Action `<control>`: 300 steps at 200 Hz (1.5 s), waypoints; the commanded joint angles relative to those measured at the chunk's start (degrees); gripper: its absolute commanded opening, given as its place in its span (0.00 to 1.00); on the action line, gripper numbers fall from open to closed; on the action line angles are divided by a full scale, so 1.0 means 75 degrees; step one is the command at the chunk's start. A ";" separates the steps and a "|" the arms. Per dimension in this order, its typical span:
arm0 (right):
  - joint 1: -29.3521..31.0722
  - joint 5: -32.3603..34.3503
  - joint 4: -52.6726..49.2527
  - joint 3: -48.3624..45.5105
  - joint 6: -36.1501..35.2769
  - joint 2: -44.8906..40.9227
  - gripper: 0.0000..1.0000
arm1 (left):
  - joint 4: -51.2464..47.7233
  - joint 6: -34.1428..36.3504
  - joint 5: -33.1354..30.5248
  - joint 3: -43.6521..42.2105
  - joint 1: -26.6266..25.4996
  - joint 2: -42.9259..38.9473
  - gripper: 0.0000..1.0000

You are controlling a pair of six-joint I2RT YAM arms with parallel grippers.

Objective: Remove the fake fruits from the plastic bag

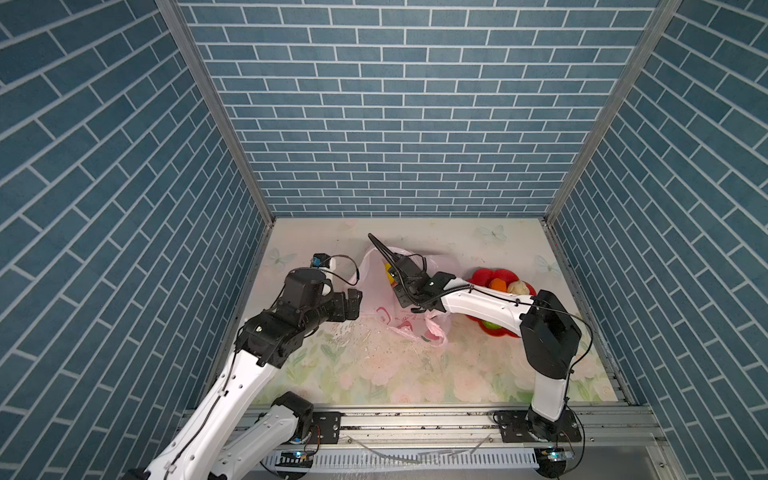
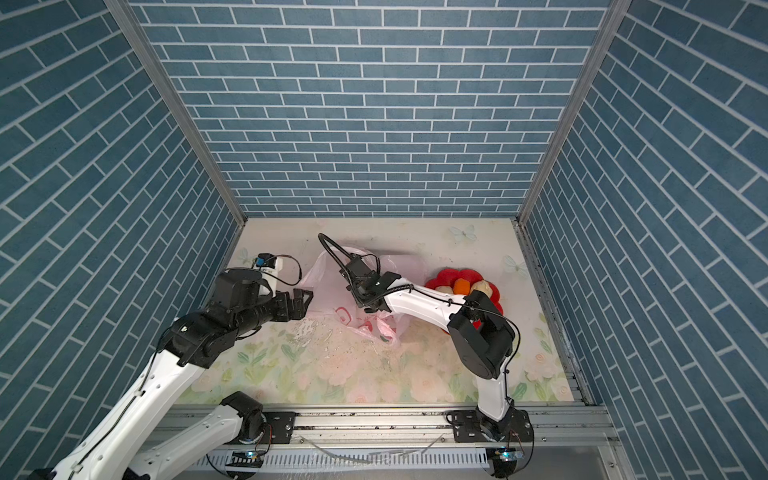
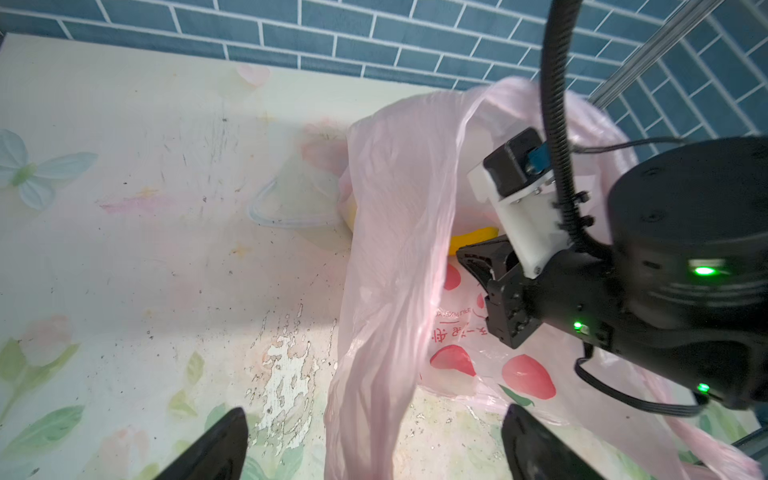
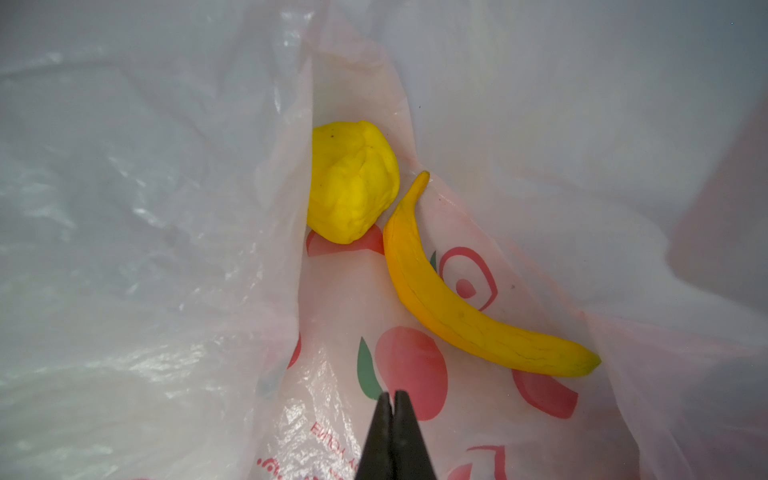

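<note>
Right wrist view: my right gripper (image 4: 392, 402) is inside the plastic bag (image 4: 166, 216), jaws pressed together with nothing between them. Two items in there: one banana (image 4: 457, 307), long, orange-yellow and creased, and one lumpy bright-yellow ball (image 4: 353, 183) just beside its stem end. Bag is thin, pale pink, crinkly, with red fruit prints. My left gripper (image 3: 376, 411) is spread wide; a strip of bag runs between the fingers, unclamped. In a top view the red flower-shaped plate (image 1: 486, 275) beside the bag holds one orange piece (image 1: 497, 285), at least one beige lump (image 1: 518, 287) and one green ball (image 1: 492, 325).
</note>
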 commanded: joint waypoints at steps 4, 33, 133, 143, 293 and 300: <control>-0.0053 -0.0039 0.0015 0.0080 0.0243 -0.0329 0.00 | 0.0747 0.0090 0.0354 -0.0350 0.0005 0.0491 0.83; -0.0138 -0.0094 0.0029 0.0173 0.0232 -0.0192 0.00 | 0.1186 -0.0108 0.0553 -0.0399 0.0007 0.0546 0.44; -0.0737 -0.1478 0.0108 0.1046 -0.0747 0.0808 0.28 | 0.0990 -0.0149 0.0830 -0.0196 0.0014 0.0252 0.20; -0.0775 -0.1623 -0.0048 0.1213 -0.0913 0.0931 0.31 | 0.0956 -0.0130 0.0825 -0.0196 0.0015 0.0268 0.20; -0.1213 -0.2066 -0.1010 0.2380 -0.1758 0.2188 0.48 | 0.2059 -0.0378 0.1329 -0.0509 0.0006 0.1146 0.20; -0.1232 -0.2115 -0.1035 0.2381 -0.1750 0.2223 0.48 | 0.2097 -0.0382 0.1363 -0.0516 0.0006 0.1209 0.20</control>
